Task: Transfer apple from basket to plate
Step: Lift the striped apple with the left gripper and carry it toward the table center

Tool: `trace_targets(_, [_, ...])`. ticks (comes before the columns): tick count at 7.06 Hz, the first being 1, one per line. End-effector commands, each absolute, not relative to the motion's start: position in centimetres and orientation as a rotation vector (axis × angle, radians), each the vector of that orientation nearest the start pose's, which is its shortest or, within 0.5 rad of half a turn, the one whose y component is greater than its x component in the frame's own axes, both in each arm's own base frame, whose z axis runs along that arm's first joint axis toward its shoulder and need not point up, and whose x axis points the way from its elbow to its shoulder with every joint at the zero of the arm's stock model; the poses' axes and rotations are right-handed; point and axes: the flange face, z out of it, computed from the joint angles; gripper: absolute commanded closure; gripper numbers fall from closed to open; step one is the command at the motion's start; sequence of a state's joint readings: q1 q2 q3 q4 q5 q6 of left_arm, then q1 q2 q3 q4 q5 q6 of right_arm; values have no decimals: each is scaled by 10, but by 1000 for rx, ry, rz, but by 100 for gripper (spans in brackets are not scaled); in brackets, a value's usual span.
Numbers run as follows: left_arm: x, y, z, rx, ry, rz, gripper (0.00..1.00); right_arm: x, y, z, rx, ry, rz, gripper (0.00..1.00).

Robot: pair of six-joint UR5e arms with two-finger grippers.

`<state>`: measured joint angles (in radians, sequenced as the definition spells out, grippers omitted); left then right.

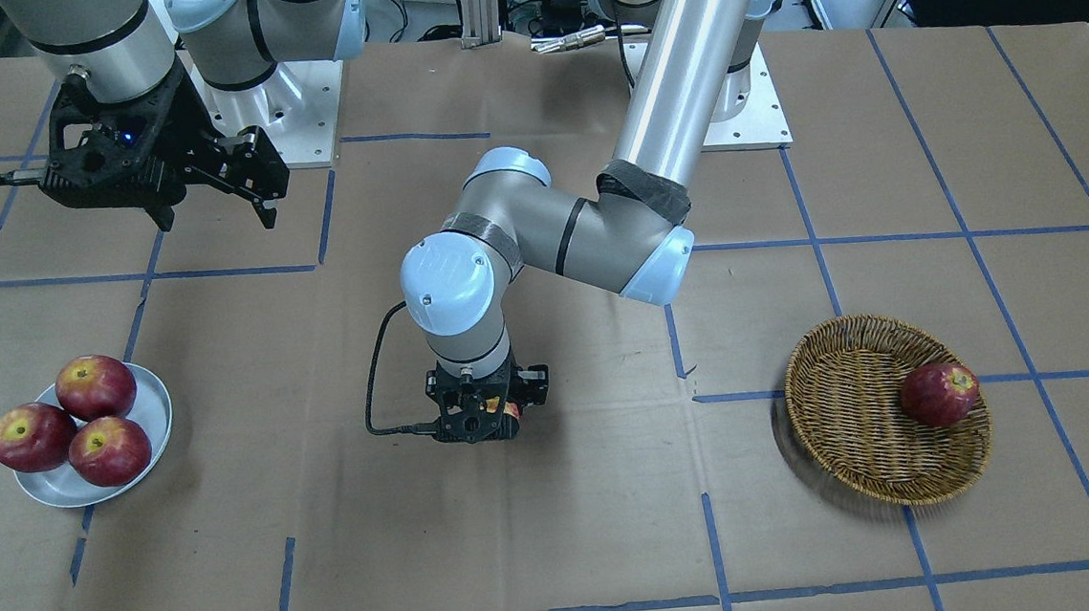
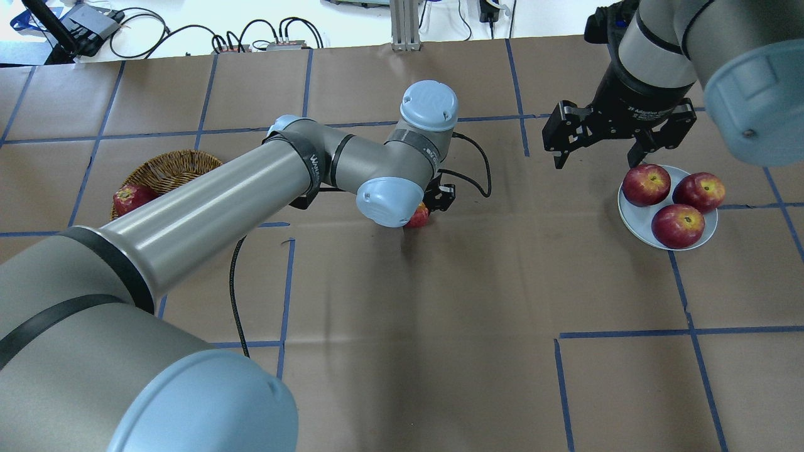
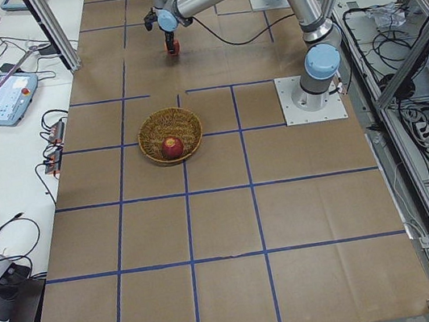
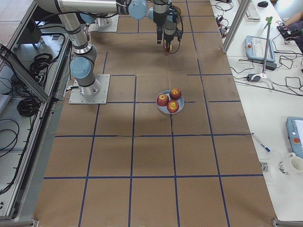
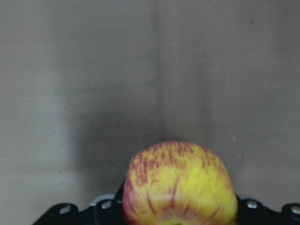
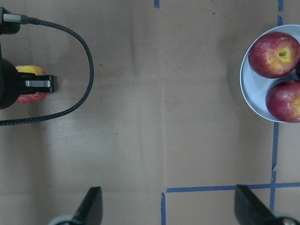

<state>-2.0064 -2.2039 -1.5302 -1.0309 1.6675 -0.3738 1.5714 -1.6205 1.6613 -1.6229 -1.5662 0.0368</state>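
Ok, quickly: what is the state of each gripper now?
Left gripper: closed on the apple.
Right gripper: open, holding nothing.

Apple (image 2: 419,216) between basket (image 2: 176,164) and plate (image 2: 634,219)

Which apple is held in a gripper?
The yellow, red-streaked apple, clamped in the left gripper over the table's middle. The dark red apples lie free, three on the plate and one in the basket.
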Motion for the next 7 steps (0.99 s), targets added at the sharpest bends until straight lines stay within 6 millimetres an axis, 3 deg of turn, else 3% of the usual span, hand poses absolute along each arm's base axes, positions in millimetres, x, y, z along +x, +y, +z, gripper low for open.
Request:
trace_targets(1, [-395, -556, 179, 93, 3029, 21, 29, 134, -472, 472, 58, 3136, -17, 0])
trace_targets(3, [-396, -554, 193, 89, 3035, 2, 1, 134, -472, 472, 55, 3136, -17, 0])
trace_targets(4, [-394, -556, 203, 88, 3040, -17, 1, 134, -472, 472, 58, 3136, -17, 0])
trace_targets(5, [-388, -558, 249, 85, 3081, -93, 1, 134, -472, 472, 55, 3136, -17, 0])
trace_targets(6, [-361, -548, 308, 106, 3100, -41, 1, 134, -472, 472, 55, 3136, -17, 0])
trace_targets(7, [-319, -541, 366, 208, 3095, -36, 1, 134, -471, 473, 58, 3136, -19, 0])
